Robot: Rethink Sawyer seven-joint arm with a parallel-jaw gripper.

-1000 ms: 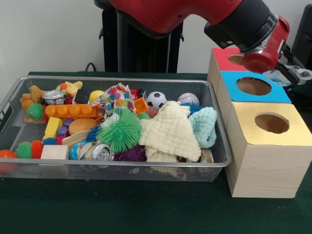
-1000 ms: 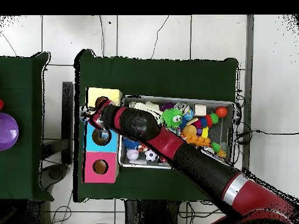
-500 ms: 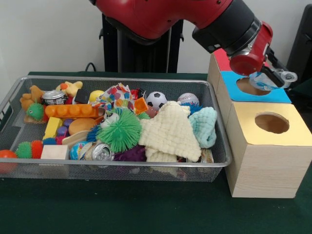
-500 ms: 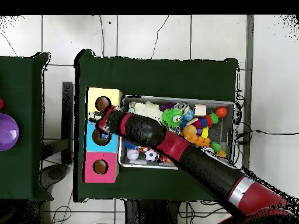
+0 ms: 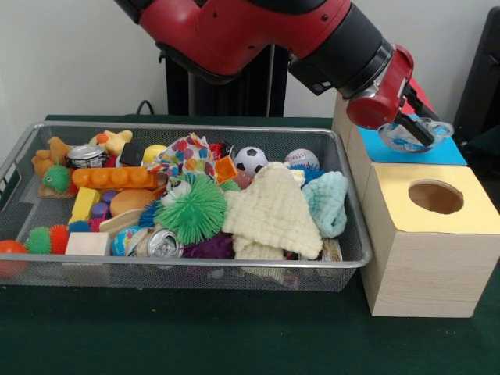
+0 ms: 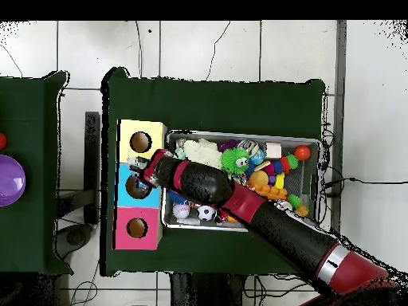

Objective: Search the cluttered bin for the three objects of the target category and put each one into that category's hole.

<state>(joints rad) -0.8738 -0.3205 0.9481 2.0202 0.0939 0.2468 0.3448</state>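
Note:
My gripper [image 5: 416, 134] hangs just above the blue-topped box [image 5: 451, 154], over its hole, at the end of the red arm. In the overhead view the gripper [image 6: 140, 166] sits at the blue box's [image 6: 123, 194] edge nearest the yellow box [image 6: 127, 128]. I see a clear plastic object held in it. The wire bin [image 5: 195, 265] holds a soccer ball [image 5: 251, 159], a baseball [image 5: 301, 158], a green spiky ball [image 5: 192, 210], a cream cloth [image 5: 273, 209], a mint cloth [image 5: 326, 201] and a drink can [image 5: 160, 244], among many toys.
The yellow-topped wooden box [image 5: 469, 212] with a round hole [image 5: 436, 197] stands nearest the camera, right of the bin. The red box [image 6: 123, 233] is mostly hidden behind the arm in the front view. A purple bowl [image 6: 11, 178] lies on a separate table.
The arm has swung left in the front view, carrying the gripper from beyond the blue box's far right corner to over its hole, nearer the bin. The bin's contents have not moved.

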